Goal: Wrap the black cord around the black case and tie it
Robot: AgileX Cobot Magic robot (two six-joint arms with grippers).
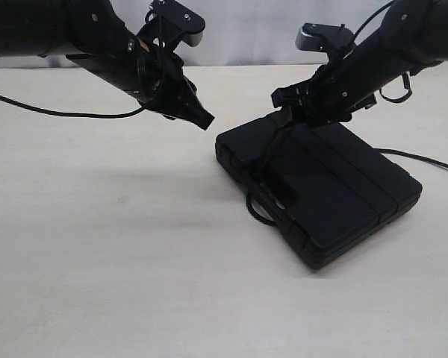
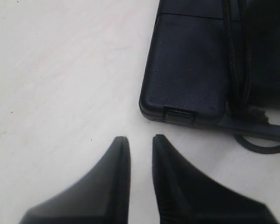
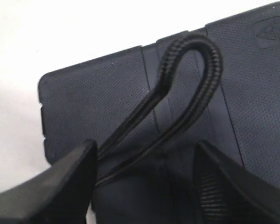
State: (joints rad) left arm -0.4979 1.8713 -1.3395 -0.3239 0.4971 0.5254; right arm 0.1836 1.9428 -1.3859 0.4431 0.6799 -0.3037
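My right gripper (image 3: 143,156) has its jaws wide apart, clamping nothing. The black cord (image 3: 213,70), a doubled loop, runs between them over the black case (image 3: 98,93). My left gripper (image 2: 140,140) is empty, with only a narrow gap between its jaws. The case's corner sits just beyond their tips.

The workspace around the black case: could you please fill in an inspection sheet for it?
Surface: pale table.
Job's things: case lies on it; cord runs across its lid, doubled into a loop.
Clutter: nothing seen.
Grippers: left gripper slightly open, empty, beside the case; right gripper wide open astride the loop.
Cables: left arm's own thin cable hangs in the air at left; black line right of the case, cord or cable unclear.
Surroundings: plain wall behind.
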